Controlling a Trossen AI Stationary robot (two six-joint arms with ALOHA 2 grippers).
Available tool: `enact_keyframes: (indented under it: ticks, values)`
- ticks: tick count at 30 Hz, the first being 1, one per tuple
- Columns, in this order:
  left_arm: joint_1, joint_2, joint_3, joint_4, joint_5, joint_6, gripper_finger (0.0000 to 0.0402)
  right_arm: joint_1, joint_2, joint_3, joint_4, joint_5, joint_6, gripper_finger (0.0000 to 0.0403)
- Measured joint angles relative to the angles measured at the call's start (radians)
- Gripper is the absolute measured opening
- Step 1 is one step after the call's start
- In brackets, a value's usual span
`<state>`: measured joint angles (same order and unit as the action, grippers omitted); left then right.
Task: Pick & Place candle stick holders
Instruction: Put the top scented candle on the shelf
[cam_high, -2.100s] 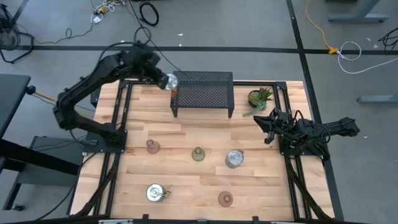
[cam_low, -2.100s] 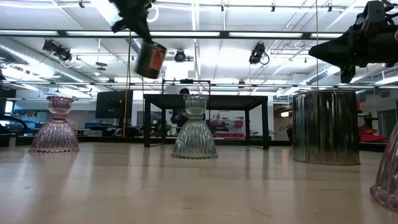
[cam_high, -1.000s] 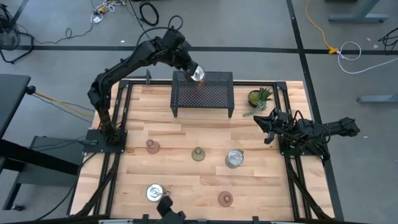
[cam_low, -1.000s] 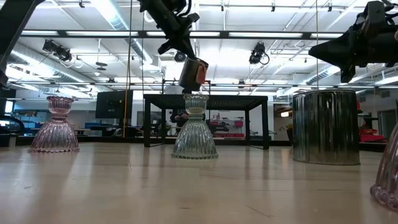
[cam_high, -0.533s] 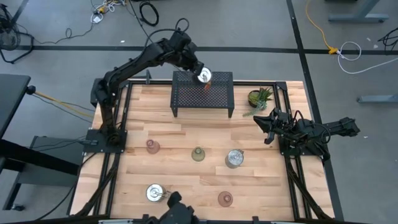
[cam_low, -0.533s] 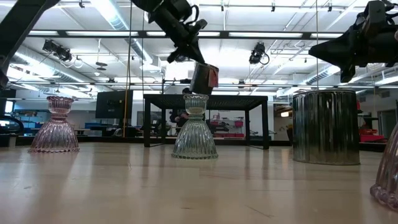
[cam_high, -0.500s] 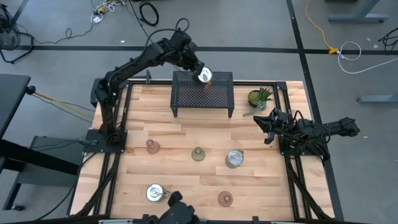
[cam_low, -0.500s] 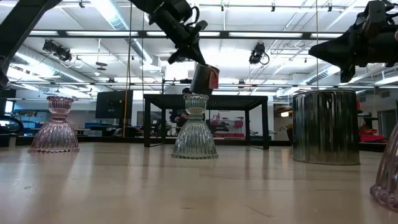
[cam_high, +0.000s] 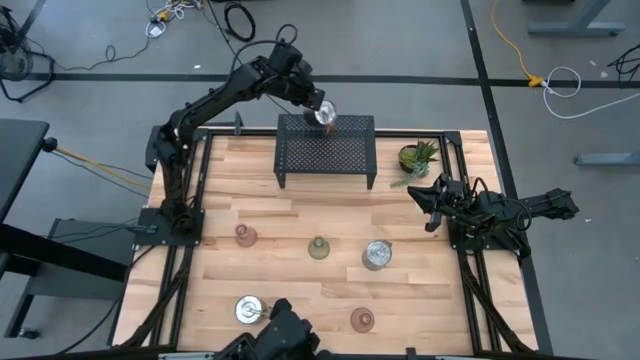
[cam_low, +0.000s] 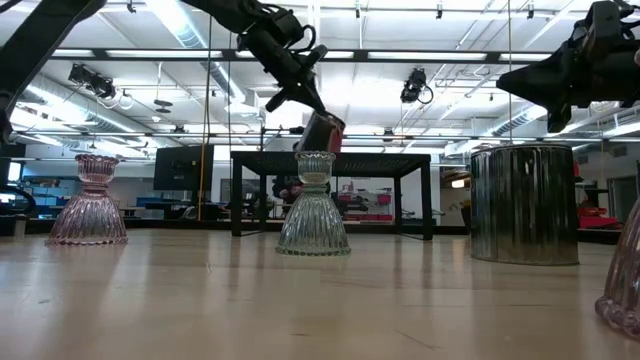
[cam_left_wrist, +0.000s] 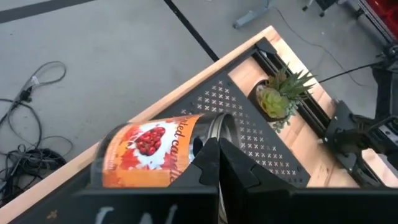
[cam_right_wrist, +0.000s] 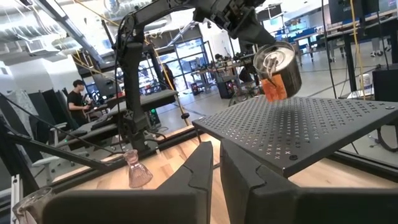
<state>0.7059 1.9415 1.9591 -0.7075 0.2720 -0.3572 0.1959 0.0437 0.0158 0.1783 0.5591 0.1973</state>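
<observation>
My left gripper (cam_high: 318, 106) reaches over the far edge of the black mesh rack (cam_high: 326, 152), shut on a shiny silver holder with an orange label (cam_high: 326, 115). The holder hangs tilted just over the rack's top (cam_right_wrist: 278, 67); I cannot tell whether it touches. On the table stand a pinkish glass holder (cam_high: 245, 235), an olive glass holder (cam_high: 318, 247), a silver holder (cam_high: 377, 255), a second silver one (cam_high: 249, 309) and a second pinkish one (cam_high: 362, 320). My right gripper (cam_high: 424, 196) waits at the right edge, shut and empty. My left gripper holds the orange-labelled holder at the rim of its open mouth (cam_left_wrist: 216, 132). The fingers (cam_left_wrist: 211, 167) cover the place, so I cannot tell whether one is inside. They slant down from the table's far left. The holder hangs tilted, mouth up and toward the table's right.
A spiky green potted plant (cam_high: 418, 157) stands right of the rack at the far right. A dark shape (cam_high: 282, 335) shows at the table's near edge beside the near silver holder. Bare wood lies between the rack and the row of holders.
My left gripper has carried the orange-labelled holder a little toward the table's right over the rack's far edge and lowered it close to the rack's top, tipping it further. The dark shape at the near edge has grown larger.
</observation>
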Motion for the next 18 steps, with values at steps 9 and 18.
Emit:
enact_keyframes:
  ticks: [9, 18]
  values:
    - [-0.01, 0.051, 0.0, 0.034, 0.044, -0.02, 0.0, 0.0, 0.0, 0.0, -0.004, 0.0, 0.0, 0.0032]
    - [-0.01, 0.048, 0.0, 0.044, 0.046, -0.016, 0.0, 0.0, 0.0, 0.0, -0.018, 0.001, 0.0, 0.0032]
